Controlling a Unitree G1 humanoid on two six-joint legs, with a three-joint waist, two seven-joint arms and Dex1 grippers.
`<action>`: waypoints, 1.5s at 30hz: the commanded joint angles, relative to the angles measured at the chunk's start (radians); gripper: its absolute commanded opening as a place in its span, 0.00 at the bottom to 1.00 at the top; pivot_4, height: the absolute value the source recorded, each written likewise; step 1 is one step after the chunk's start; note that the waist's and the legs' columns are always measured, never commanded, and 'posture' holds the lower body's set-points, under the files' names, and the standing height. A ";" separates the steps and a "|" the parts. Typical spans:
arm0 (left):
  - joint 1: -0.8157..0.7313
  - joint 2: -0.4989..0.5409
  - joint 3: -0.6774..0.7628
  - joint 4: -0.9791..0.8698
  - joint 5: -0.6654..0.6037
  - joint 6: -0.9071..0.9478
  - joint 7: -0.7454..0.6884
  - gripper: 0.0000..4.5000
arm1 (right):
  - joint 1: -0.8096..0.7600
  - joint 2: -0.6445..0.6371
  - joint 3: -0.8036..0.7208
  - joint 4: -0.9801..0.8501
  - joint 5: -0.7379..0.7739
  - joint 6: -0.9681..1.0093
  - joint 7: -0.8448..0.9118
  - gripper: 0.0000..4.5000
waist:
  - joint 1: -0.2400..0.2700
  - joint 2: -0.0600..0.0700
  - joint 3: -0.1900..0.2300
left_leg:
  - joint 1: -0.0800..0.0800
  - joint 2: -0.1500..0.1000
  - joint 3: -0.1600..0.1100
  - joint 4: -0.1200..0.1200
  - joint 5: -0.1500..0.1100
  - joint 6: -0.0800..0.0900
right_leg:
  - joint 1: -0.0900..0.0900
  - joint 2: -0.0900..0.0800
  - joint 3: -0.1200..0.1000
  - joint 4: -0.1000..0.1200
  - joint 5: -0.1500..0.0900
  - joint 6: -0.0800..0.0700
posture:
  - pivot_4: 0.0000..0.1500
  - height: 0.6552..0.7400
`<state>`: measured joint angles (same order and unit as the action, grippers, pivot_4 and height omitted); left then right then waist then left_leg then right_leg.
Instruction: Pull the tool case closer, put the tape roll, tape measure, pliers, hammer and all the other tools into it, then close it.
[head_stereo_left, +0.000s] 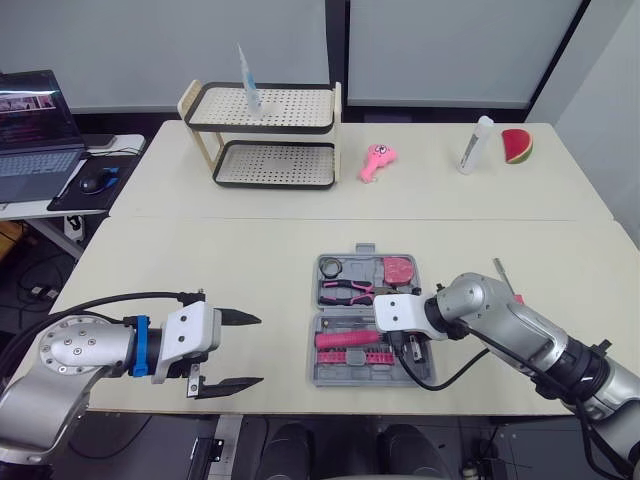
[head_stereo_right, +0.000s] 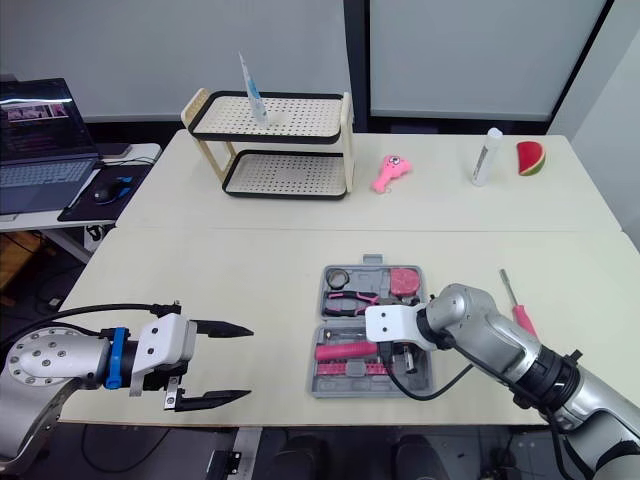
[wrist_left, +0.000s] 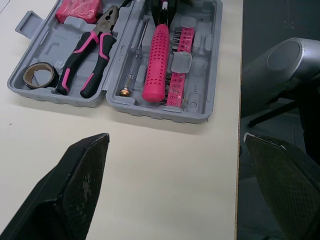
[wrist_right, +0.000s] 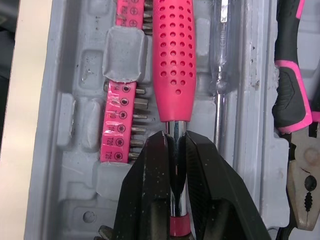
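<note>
The grey tool case (head_stereo_left: 318, 345) lies open near the table's front edge. Its far half holds a tape roll (head_stereo_left: 332, 267), pink-handled pliers (head_stereo_left: 347, 291) and a pink tape measure (head_stereo_left: 398, 270). The near half holds a hammer (wrist_right: 174, 60) with a pink handle, a strip of bits (wrist_right: 122, 125) and a clear screwdriver (wrist_right: 220, 65). My right gripper (wrist_right: 176, 145) is inside the case, shut on the hammer's metal shaft just past the handle. My left gripper (head_stereo_left: 258, 350) hovers open left of the case, holding nothing. A red-handled screwdriver (head_stereo_right: 517, 305) lies on the table right of the case.
At the back stand a two-tier perforated rack (head_stereo_left: 265, 135), a pink toy (head_stereo_left: 377, 160), a white bottle (head_stereo_left: 476, 145) and a watermelon slice (head_stereo_left: 517, 146). A laptop (head_stereo_left: 35, 130) and mouse sit on a side table at the far left.
</note>
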<state>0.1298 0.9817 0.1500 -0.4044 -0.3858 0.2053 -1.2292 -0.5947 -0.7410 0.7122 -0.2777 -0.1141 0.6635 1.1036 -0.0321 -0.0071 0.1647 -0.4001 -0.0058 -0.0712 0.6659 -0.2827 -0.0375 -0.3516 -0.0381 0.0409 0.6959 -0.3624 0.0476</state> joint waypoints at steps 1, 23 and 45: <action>-0.008 0.009 0.003 -0.034 -0.003 0.006 0.008 1.00 | 0.003 0.010 -0.019 -0.018 -0.012 -0.010 0.005 0.05 | 0.000 0.000 0.000 | 0.000 0.000 0.000 0.000 0.000 0.000 | 0.000 0.000 0.000 0.000 0.000 0.000 | 1.00 0.87; 0.008 0.003 0.014 -0.037 0.001 -0.004 0.021 1.00 | 0.073 0.017 -0.187 -0.034 0.096 -0.161 0.047 0.16 | 0.000 -0.001 0.000 | 0.000 0.001 0.000 0.000 0.000 0.000 | 0.000 0.000 0.000 0.000 0.000 0.000 | 1.00 0.87; 0.022 -0.013 0.009 -0.037 -0.001 -0.014 0.031 1.00 | 0.143 0.033 -0.151 0.154 -0.019 -0.263 0.032 0.00 | 0.001 -0.002 -0.001 | 0.001 0.000 0.000 0.000 0.000 0.000 | 0.002 0.000 0.000 0.000 0.000 0.000 | 1.00 0.87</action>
<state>0.1487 0.9755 0.1496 -0.4244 -0.3861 0.2071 -1.2073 -0.4532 -0.7014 0.5606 -0.1494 -0.1060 0.3950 1.1337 -0.0315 -0.0090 0.1638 -0.3991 -0.0056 -0.0716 0.6660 -0.2827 -0.0375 -0.3500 -0.0378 0.0405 0.6960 -0.3624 0.0476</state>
